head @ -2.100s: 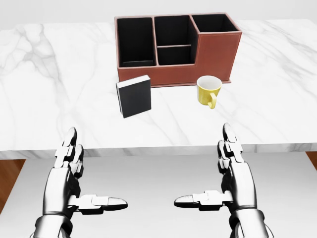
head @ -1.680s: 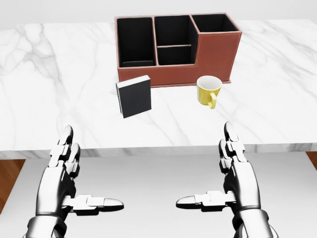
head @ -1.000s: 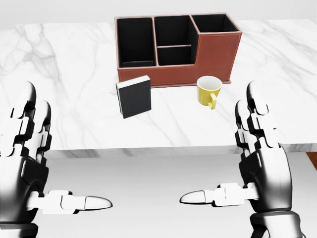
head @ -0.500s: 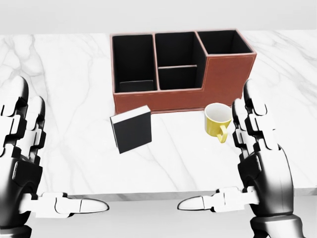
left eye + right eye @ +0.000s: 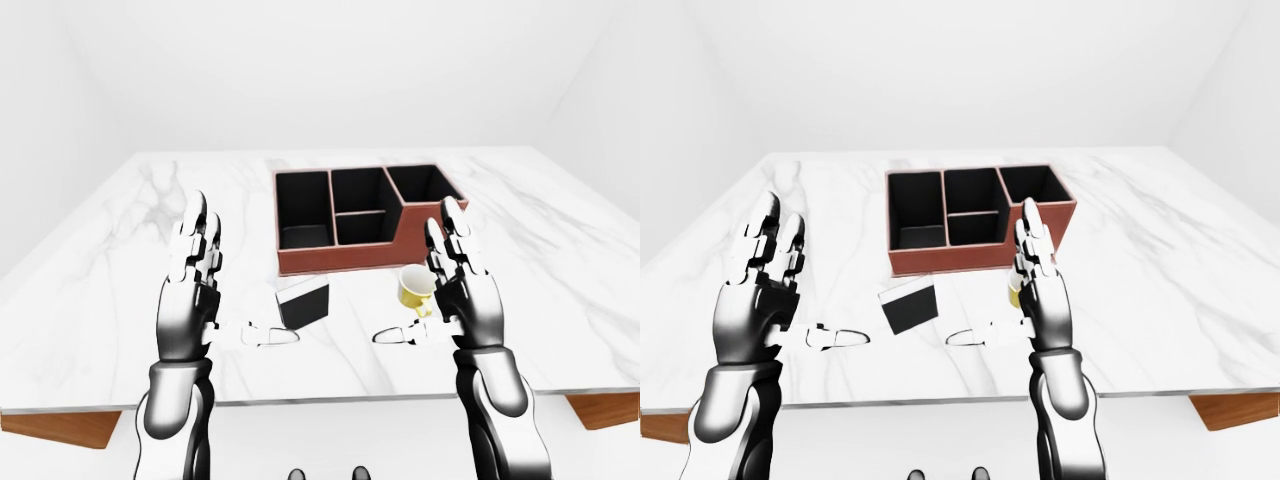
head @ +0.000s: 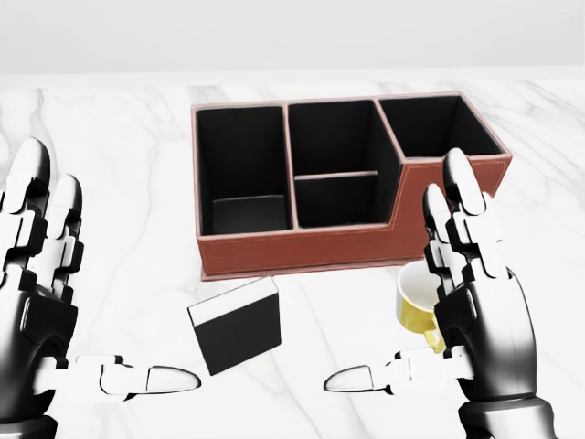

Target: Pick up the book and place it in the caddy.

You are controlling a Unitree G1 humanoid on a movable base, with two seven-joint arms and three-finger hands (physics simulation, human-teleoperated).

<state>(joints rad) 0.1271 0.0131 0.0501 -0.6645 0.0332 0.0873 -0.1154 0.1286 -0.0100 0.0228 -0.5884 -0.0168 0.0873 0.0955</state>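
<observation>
In the head view I see the book [image 6: 237,326] lying just below the caddy [image 6: 340,187], untouched; my left robot hand [image 6: 50,311] and right robot hand [image 6: 471,311] flank it, fingers spread, grasping nothing; in the left-eye view the mug [image 5: 413,287] stands on the surface [image 5: 100,260] below the caddy's right end.

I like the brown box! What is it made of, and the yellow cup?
The caddy looks like reddish-brown leather: matte walls with pale stitching along the edges, black lining inside. The cup looks like glazed ceramic: smooth, shiny yellow outside, white inside. It's a render, so that's a guess.
</observation>
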